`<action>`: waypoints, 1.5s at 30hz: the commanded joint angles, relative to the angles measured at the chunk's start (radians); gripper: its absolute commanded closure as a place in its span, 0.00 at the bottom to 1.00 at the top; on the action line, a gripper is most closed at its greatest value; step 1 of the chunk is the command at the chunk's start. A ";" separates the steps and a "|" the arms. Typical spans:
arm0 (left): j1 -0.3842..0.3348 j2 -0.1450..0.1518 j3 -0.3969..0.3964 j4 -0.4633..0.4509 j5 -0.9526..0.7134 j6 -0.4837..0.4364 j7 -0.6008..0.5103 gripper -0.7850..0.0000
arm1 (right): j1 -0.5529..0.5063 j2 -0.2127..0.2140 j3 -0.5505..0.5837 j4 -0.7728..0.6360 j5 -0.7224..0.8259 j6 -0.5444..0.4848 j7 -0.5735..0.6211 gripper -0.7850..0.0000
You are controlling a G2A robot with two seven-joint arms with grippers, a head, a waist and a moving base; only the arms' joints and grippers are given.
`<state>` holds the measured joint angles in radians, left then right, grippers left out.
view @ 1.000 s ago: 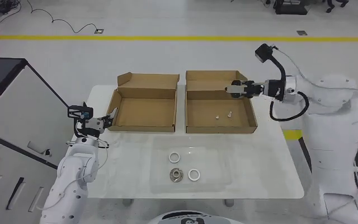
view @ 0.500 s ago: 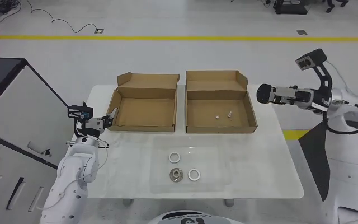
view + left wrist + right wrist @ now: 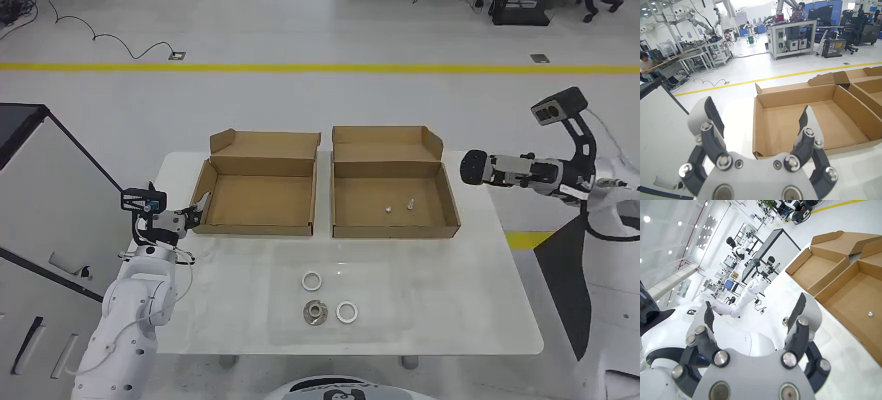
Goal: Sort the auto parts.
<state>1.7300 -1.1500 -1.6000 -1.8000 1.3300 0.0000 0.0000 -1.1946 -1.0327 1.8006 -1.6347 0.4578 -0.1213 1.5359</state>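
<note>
Auto parts (image 3: pixel 316 312) not yet sorted lie loose on the table (image 3: pixel 480 300), on the side toward my body and between my two arms. They are one white ring (image 3: pixel 312 281), a second white ring (image 3: pixel 347 312) and a metal flanged piece (image 3: pixel 785 321), close together.

My left claw (image 3: pixel 757 103) is spread wide and holds nothing. It hangs at the near outer corner of the left box (image 3: pixel 262 150), whose floor is bare. My right claw (image 3: pixel 755 298) is likewise spread and empty. It sits just outside the outer wall of the right box (image 3: pixel 385 143), toward that wall's far end, and points back across the table. Two small fasteners (image 3: pixel 409 204) lie on the floor of the right box, apart from either claw.

As I judge it, the coming move turns on one relation. The loose parts lie inward and toward my body from both claws, and the left claw is the nearer. The first white ring is its closest piece, and the near outer corner of the left box stands between them. The right claw has farther to go and must pass the near corner of its own box.

The rings lie flat and are round, so they offer no long axis to line up with. I would come from above and close across a rim. I cannot tell whether the metal flanged piece stands on its flange or lies on its side.
</note>
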 commanded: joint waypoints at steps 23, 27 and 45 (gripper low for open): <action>-0.002 0.021 -0.036 -0.238 0.128 -0.222 -0.294 0.00 | 0.000 0.000 0.000 0.000 0.000 0.000 0.000 0.00; 0.003 0.026 -0.018 -0.340 0.139 -0.316 -0.417 0.00 | 0.000 0.000 0.000 0.000 0.000 0.000 0.000 0.00; -0.117 0.027 0.253 -0.550 0.126 -0.549 -0.827 0.00 | 0.000 0.000 0.000 0.000 0.000 0.000 0.000 0.00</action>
<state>1.6280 -1.1219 -1.3640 -2.3464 1.4752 -0.5408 -0.7938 -1.1946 -1.0327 1.8006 -1.6347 0.4578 -0.1213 1.5359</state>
